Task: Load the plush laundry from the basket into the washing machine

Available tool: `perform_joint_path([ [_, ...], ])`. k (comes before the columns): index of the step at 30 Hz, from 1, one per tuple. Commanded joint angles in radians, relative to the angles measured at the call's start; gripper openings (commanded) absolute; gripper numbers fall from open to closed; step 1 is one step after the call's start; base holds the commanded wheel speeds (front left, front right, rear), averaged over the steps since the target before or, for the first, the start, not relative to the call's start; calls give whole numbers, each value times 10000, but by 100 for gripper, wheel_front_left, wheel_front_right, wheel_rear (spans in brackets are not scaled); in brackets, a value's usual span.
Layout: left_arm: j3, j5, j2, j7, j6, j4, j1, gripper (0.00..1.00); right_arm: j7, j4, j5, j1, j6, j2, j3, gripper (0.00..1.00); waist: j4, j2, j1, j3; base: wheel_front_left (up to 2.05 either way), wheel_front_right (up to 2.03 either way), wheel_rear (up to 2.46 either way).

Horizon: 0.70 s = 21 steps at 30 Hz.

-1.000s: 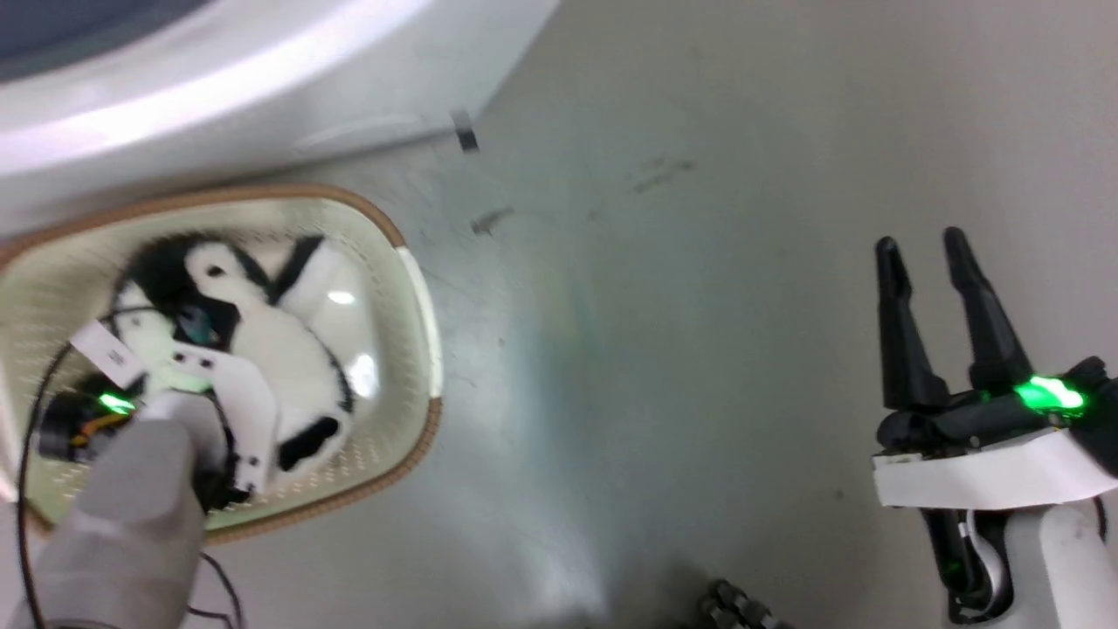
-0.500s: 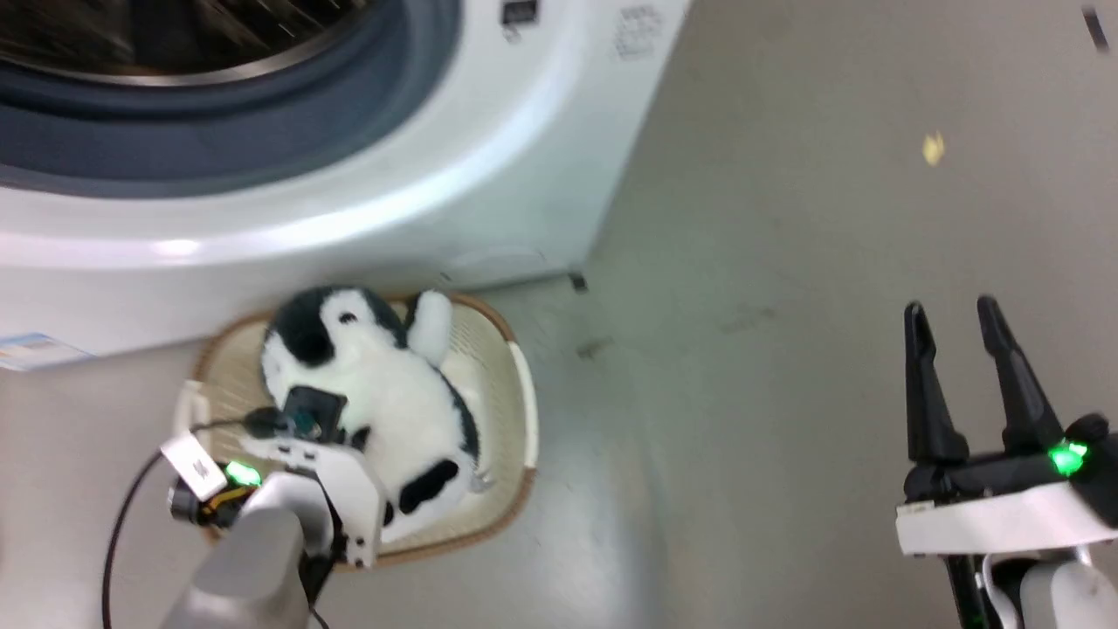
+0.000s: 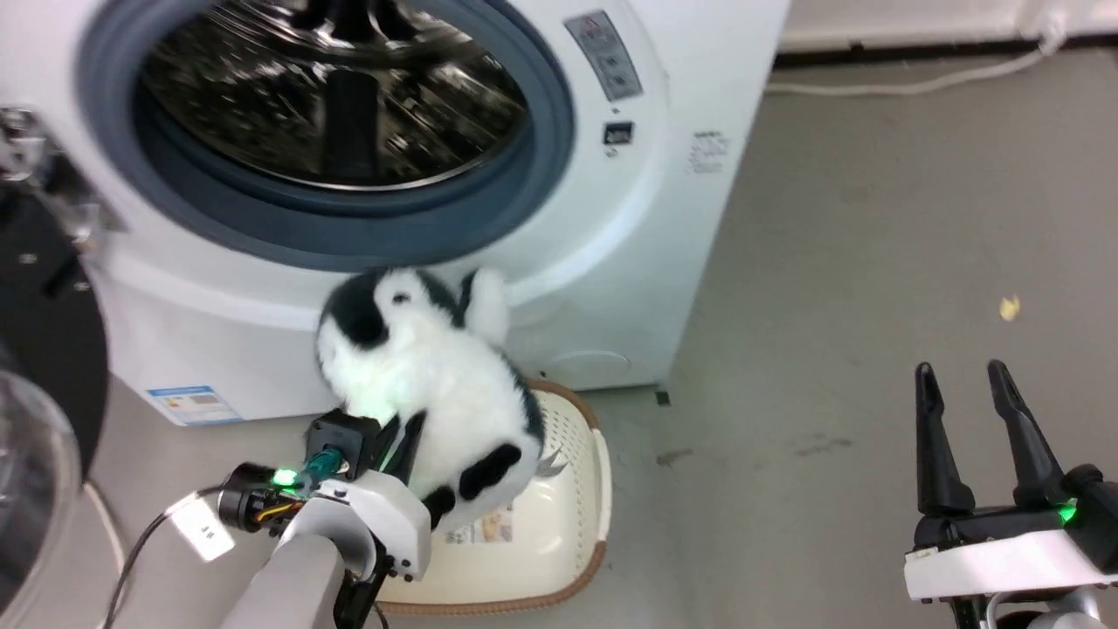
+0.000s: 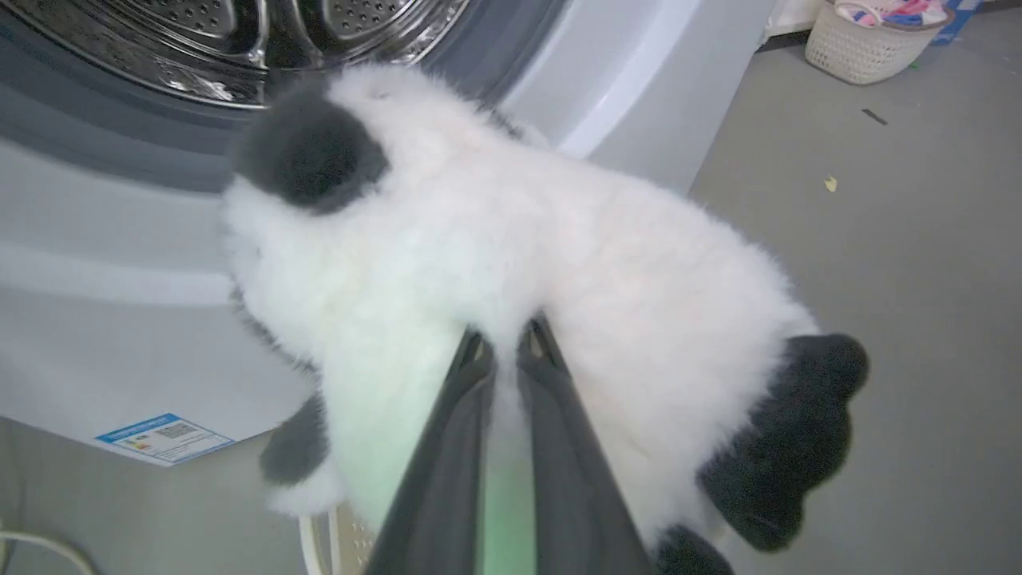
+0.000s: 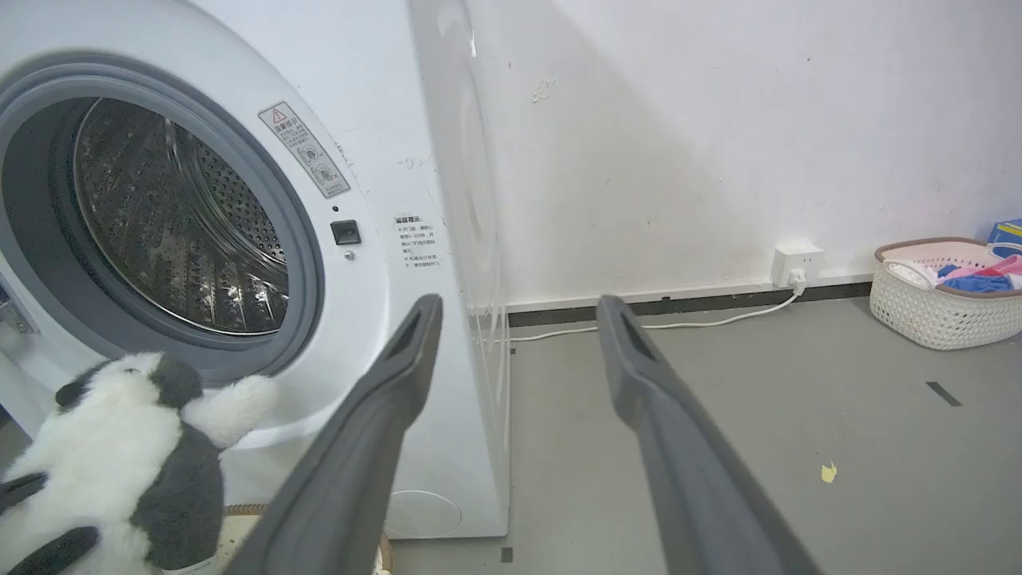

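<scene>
Left end effector [image 4: 506,342] tight on laundry [image 4: 615,263]

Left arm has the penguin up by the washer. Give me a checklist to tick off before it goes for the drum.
1. Grip: left gripper shut on the penguin, in its white body fur: ok.
2. Clearance: penguin hangs above the basket rim, apart from it: ok.
3. Access: door of the washing machine open, aside at the left: ok.
4. Contents: visible part of the drum is bare steel: ok.
5. Height: head level with the lower edge of the grey seal, body below the opening: not ok.
6. Other arm: right gripper open, off to the side over the floor: ok.
</scene>
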Motion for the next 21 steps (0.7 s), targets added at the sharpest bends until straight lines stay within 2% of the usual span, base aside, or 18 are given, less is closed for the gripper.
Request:
perform_joint_path([
  [1, 184, 72, 100, -94, 108, -563, 244, 0, -44, 8, -46, 111, -9, -8, -7, 100, 195, -1, 3, -192, 0, 0, 0],
  [6, 937, 439, 319, -95, 525, -3212, 944, 0, -44, -73, 1, 140, -9, -8, 17, 100, 238, -1, 3, -77, 0, 0, 0],
  [10, 1422, 647, 469, -96, 647, -4526, 974, 0, -44, -171, 90, 3, -9, -8, 116, 100, 107, -1, 3, 338, 0, 0, 0],
  [15, 1852, 669, 799, -87, 639, -4932, 178, 0, -44, -321, 281, -396, -9, -8, 288, 100, -304, -1, 3, 1202, 0, 0, 0],
  [21, 2165, 774, 1610, 620, 464, -4926, -1722, 0, -44, -612, 664, -1036, -9, -8, 444, 100, -1088, -1, 3, 2600, 0, 0, 0],
])
